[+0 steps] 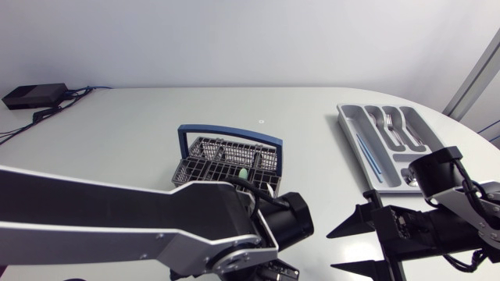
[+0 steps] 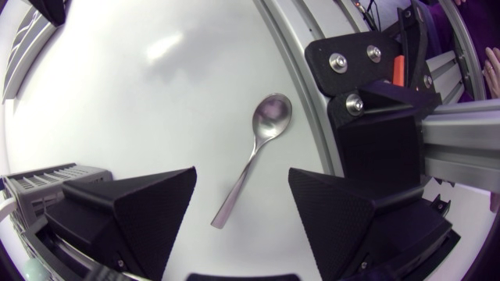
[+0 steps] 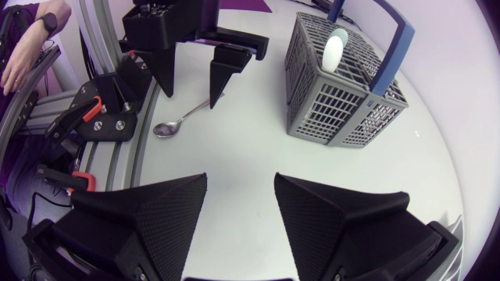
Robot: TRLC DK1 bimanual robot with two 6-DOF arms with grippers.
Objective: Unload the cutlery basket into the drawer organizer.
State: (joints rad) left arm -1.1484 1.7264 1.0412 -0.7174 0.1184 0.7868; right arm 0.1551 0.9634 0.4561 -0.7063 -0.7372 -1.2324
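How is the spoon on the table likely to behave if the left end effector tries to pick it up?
The spoon looks like polished metal: probably stiff, and slippery to grip. It lies flat on the smooth table, so it may slide or pivot rather than lift.

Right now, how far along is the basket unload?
Done: forks lie in the organizer. In hand: nothing; left gripper hangs open over a spoon on the table, right gripper open, empty. Left: that spoon, plus at least a pale-handled piece standing in the basket.
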